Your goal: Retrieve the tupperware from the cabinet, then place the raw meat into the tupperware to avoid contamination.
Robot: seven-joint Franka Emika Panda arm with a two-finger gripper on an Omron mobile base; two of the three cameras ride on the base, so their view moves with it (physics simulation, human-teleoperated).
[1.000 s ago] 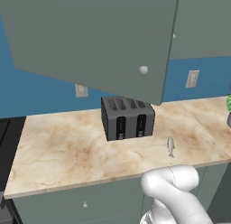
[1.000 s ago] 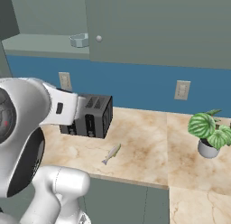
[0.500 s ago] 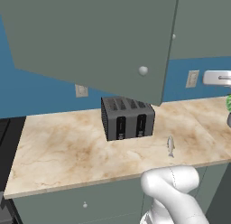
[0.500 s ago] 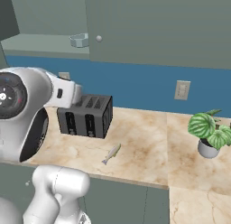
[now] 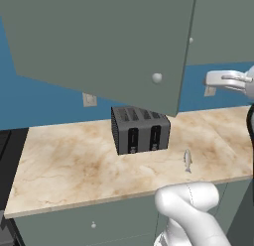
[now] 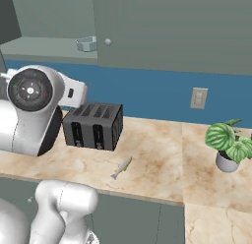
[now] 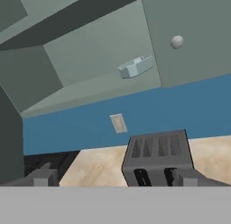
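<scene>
A: tupperware? 
B: Pale blue-grey, shallow, upright on the shelf of the cabinet, near its front edge; 1 door swung open. 
A: raw meat? 
B: Slim silvery fish, flat on the counter, near its front edge.

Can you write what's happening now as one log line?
cabinet: left door open | tupperware: on shelf | raw meat: on counter | gripper: open, empty
</scene>
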